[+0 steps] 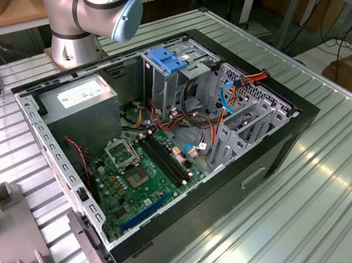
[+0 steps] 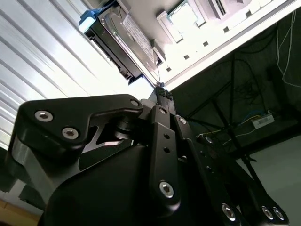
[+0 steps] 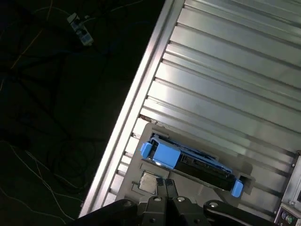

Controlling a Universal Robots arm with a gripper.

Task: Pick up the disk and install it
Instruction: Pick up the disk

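The disk (image 3: 188,162) is a silver hard drive in a blue plastic bracket, standing on edge in a grey holder (image 3: 141,176) near the edge of the ribbed metal table. In the second wrist view the disk (image 2: 123,41) shows its silver face and black underside. My gripper (image 3: 165,182) hovers well above the disk with its two black fingers pressed together and nothing between them. Its fingertips (image 2: 161,90) point toward the disk's near edge without touching it.
An open computer case (image 1: 280,148) lies on the table, with a metal drive cage with a blue top (image 1: 167,58), a grey power supply box (image 1: 83,100), a green motherboard and loose cables inside. A grey fixture (image 1: 14,253) sits at the exterior view's left. The table edge (image 3: 136,101) drops to a dark floor.
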